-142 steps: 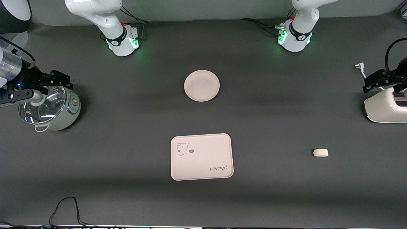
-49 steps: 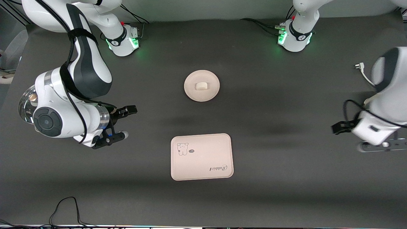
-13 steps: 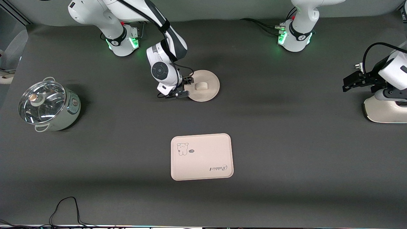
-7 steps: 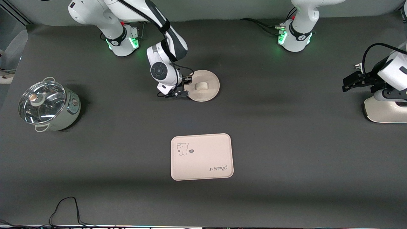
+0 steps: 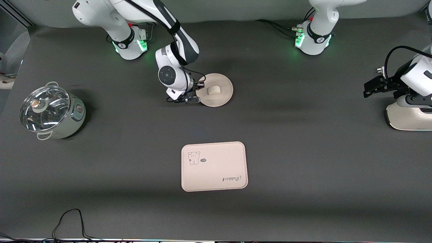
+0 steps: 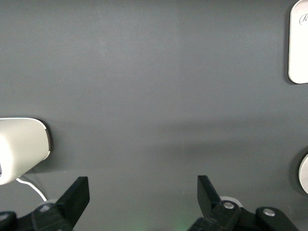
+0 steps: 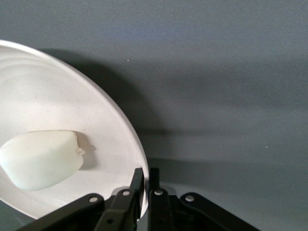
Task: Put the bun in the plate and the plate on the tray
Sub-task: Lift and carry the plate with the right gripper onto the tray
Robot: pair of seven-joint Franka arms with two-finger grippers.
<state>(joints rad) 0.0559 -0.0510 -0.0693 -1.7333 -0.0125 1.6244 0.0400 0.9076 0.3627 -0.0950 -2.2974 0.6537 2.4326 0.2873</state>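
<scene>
The round cream plate (image 5: 221, 96) sits on the dark table, between the arms' bases and the tray. The white bun (image 5: 213, 90) lies in it. My right gripper (image 5: 199, 91) is shut on the plate's rim at the edge toward the right arm's end. The right wrist view shows both fingers pinching the rim of the plate (image 7: 72, 110) at the right gripper (image 7: 147, 175), with the bun (image 7: 41, 158) close by. The pink tray (image 5: 216, 175) lies empty, nearer the front camera. My left gripper (image 5: 371, 88) is open and empty at the left arm's end; the left wrist view (image 6: 143, 192) shows only table between its fingers.
A pot with a glass lid (image 5: 50, 111) stands at the right arm's end. A white appliance (image 5: 406, 116) stands at the left arm's end beside the left gripper, also in the left wrist view (image 6: 19, 149). A black cable (image 5: 71, 219) lies near the front edge.
The bun went from the table into the plate. The right arm came to the plate and gripped its rim. In the last half second the plate shifted very slightly. The left arm is still close to where it was.
</scene>
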